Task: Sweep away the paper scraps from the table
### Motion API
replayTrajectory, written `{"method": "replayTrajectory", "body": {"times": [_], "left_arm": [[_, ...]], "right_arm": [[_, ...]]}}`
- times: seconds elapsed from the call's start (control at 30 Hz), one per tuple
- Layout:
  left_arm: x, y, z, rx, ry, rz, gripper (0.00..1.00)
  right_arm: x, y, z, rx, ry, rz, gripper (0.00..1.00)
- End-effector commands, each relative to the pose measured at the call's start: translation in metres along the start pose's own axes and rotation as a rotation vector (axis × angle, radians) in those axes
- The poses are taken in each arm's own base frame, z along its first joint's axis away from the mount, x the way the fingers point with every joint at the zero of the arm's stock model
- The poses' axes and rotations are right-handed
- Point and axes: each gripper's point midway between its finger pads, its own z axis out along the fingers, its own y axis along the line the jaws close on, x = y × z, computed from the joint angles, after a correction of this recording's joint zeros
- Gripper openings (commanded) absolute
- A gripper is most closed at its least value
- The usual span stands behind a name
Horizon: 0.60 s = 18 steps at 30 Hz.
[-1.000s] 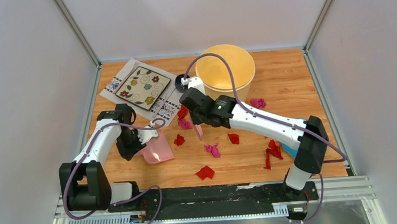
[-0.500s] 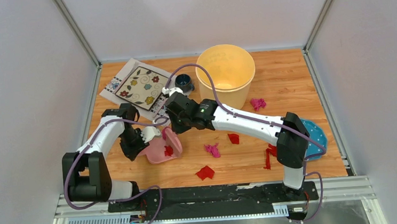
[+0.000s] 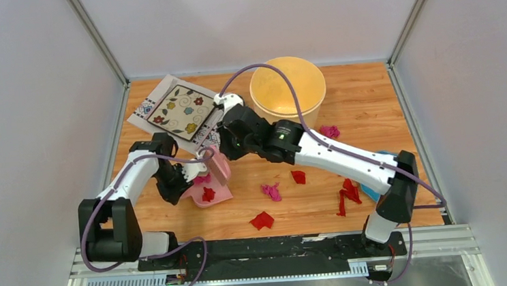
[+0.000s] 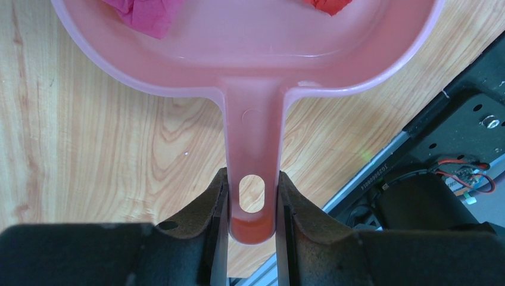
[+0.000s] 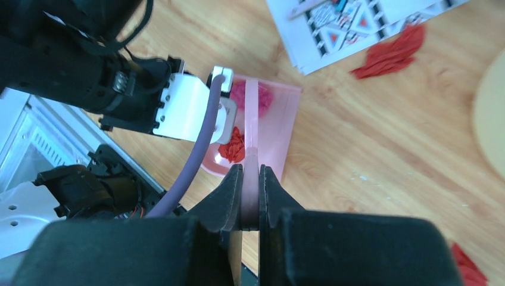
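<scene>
My left gripper (image 4: 251, 202) is shut on the handle of a pink dustpan (image 3: 214, 187) that lies on the table (image 3: 371, 106) at the left. One red scrap (image 3: 207, 194) and one magenta scrap (image 3: 202, 180) lie in the pan. My right gripper (image 5: 251, 196) is shut on a pink brush (image 5: 252, 131), whose head is above the pan. More paper scraps lie loose on the wood: a magenta one (image 3: 272, 191), red ones (image 3: 298, 176) (image 3: 262, 220) (image 3: 348, 191), and a magenta one (image 3: 330, 131) near the bucket.
A yellow bucket (image 3: 287, 89) stands at the back centre. A white patterned placemat (image 3: 158, 96) with a flowered square tile (image 3: 183, 111) lies at the back left, a red scrap (image 5: 393, 50) by its corner. A blue object (image 3: 372, 192) peeks from under the right arm.
My right arm swept the brush left to the dustpan, and a red and a magenta scrap went into the pan. The left arm shifted the pan slightly right.
</scene>
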Motion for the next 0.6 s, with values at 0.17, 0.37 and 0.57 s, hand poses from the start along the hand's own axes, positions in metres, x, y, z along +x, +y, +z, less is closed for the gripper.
{"method": "replayTrajectory", "body": {"times": [0.17, 0.37, 0.57], "left_arm": [[-0.046, 0.002, -0.023, -0.060, -0.248, -0.026, 0.00], [-0.075, 0.007, -0.062, -0.092, -0.367, -0.074, 0.00], [-0.097, 0.022, -0.100, -0.142, -0.429, -0.114, 0.00]], "right_arm": [[-0.057, -0.048, -0.095, 0.192, -0.239, -0.040, 0.00], [-0.069, -0.079, -0.165, 0.255, -0.352, -0.009, 0.00], [-0.066, -0.103, -0.224, 0.264, -0.424, 0.038, 0.00]]}}
